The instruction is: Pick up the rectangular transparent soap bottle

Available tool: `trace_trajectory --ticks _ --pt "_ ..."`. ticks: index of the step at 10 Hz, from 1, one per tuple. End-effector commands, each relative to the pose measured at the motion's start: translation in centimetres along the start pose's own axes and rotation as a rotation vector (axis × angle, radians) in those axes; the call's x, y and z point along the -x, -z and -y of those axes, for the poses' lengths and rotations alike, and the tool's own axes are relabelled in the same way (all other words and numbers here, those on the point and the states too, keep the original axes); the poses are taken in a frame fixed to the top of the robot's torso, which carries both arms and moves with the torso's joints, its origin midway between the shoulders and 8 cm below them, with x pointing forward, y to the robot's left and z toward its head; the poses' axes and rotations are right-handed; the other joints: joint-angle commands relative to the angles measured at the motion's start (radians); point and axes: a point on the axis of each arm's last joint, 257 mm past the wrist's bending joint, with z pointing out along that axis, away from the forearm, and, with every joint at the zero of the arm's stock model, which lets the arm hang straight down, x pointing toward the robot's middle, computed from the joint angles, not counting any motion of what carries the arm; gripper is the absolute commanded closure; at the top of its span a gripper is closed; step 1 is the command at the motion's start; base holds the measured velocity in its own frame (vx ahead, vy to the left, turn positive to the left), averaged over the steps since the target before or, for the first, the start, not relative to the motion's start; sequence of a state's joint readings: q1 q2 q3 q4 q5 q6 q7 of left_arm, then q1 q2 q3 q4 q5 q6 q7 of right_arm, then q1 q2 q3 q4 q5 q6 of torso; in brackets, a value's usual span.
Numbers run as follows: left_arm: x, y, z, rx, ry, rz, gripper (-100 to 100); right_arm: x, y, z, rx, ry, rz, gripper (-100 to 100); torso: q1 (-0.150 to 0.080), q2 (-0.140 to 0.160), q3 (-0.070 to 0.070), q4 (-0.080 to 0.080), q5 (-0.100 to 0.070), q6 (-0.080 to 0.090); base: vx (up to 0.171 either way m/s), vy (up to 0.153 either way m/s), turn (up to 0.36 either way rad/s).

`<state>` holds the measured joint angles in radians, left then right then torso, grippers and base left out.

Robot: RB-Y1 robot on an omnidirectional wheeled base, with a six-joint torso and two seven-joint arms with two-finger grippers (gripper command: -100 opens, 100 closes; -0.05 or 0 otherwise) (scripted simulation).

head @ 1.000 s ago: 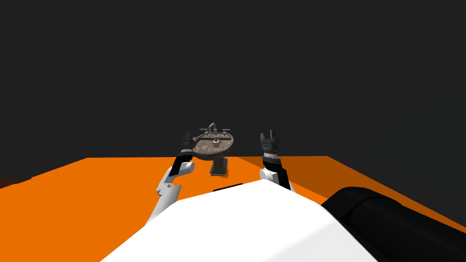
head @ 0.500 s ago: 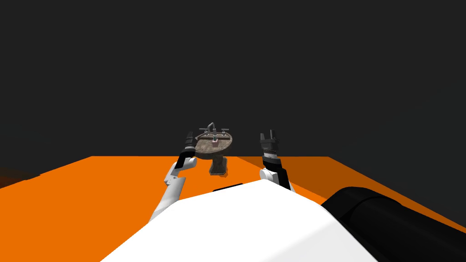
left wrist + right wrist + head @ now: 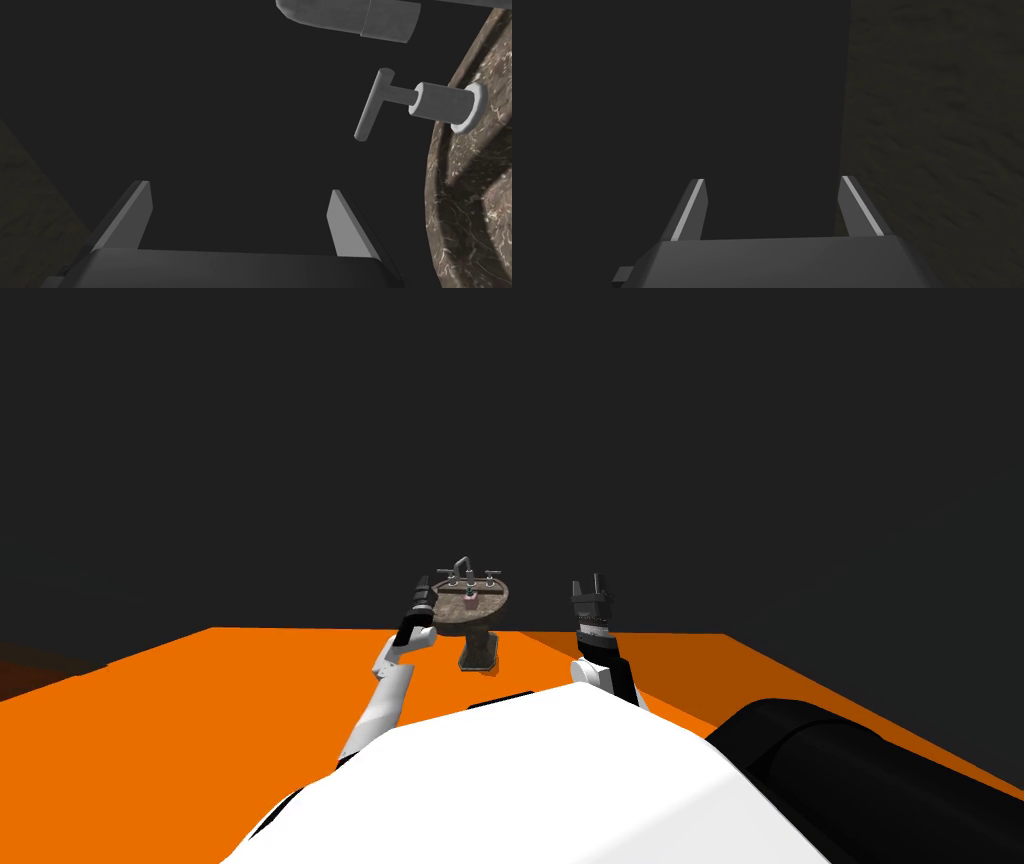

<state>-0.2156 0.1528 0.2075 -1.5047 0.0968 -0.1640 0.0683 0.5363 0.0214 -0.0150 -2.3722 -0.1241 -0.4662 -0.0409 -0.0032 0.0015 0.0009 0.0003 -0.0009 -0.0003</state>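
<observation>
The soap bottle [image 3: 469,602] is a small pinkish block with a dark top, standing in the basin of a round, brown mottled pedestal sink [image 3: 495,606]. A grey faucet [image 3: 462,569] rises at the sink's back. My left gripper [image 3: 423,587] is at the sink's left rim, a little left of the bottle. In the left wrist view the left gripper [image 3: 240,202] is open and empty, with a grey T-shaped tap handle [image 3: 372,111] and the sink's rim [image 3: 470,195] off to one side. My right gripper [image 3: 590,585] is raised to the right of the sink, apart from it, and it [image 3: 769,197] is open and empty.
The sink stands on a pedestal [image 3: 479,653] on an orange floor [image 3: 200,708] against a dark wall [image 3: 500,438]. A large black rounded shape [image 3: 860,788] lies at the lower right. The faucet's grey spout [image 3: 350,12] shows past the tap handle.
My left arm has swung in toward the sink, and its gripper has moved right to the sink's left rim. The right arm has stayed still.
</observation>
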Motion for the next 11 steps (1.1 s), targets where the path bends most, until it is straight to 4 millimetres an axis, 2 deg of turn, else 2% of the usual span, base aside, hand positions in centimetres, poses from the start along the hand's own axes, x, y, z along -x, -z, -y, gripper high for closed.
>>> trace_trajectory --ticks 1,5,6,7,8,9,10,11 --pt "0.1 -0.3 -0.8 0.013 0.001 0.002 -100 0.0 0.0 0.0 0.0 0.0 0.0 0 0.0 0.0 0.0 0.0 0.0 0.0 -0.014 -0.021 -0.005" --pt "-0.9 -3.4 -3.3 0.096 0.033 0.008 -100 0.0 0.0 0.0 0.0 0.0 0.0 0 -0.001 0.0 0.0 0.0 0.0 0.0 -0.028 -0.056 0.037" --pt "-0.8 -3.2 -4.1 0.112 0.033 0.011 -100 0.0 0.0 0.0 0.0 0.0 0.0 0 -0.001 0.0 0.0 0.0 0.0 0.0 -0.024 -0.052 0.018" --pt "-1.3 -4.2 -4.6 0.133 0.046 0.009 -100 0.0 0.0 0.0 0.0 0.0 0.0 0 0.0 0.0 0.0 0.0 0.0 0.0 -0.035 -0.044 0.035" --pt "-1.2 -4.0 -5.2 0.146 0.046 0.011 -100 0.0 0.0 0.0 0.0 0.0 0.0 0 0.0 0.0 0.0 0.0 0.0 0.0 -0.025 -0.036 0.021" --pt "-1.8 -5.0 -5.4 0.163 0.059 0.009 -100 0.0 0.0 0.0 0.0 0.0 0.0 0 0.001 0.0 0.0 0.0 0.0 0.0 -0.012 -0.045 0.037" --pt "-1.7 -4.8 -6.2 0.179 0.059 0.011 -100 0.0 0.0 0.0 0.0 0.0 0.0 0 0.0 -0.001 -0.001 0.0 0.0 0.0 -0.01 -0.04 0.019" --pt "-2.4 -5.7 -6.4 0.196 0.072 0.007 -100 0.0 0.0 0.0 0.0 0.0 0.0 0 0.001 -0.001 -0.001 0.0 0.0 0.0 -0.022 -0.042 0.045"
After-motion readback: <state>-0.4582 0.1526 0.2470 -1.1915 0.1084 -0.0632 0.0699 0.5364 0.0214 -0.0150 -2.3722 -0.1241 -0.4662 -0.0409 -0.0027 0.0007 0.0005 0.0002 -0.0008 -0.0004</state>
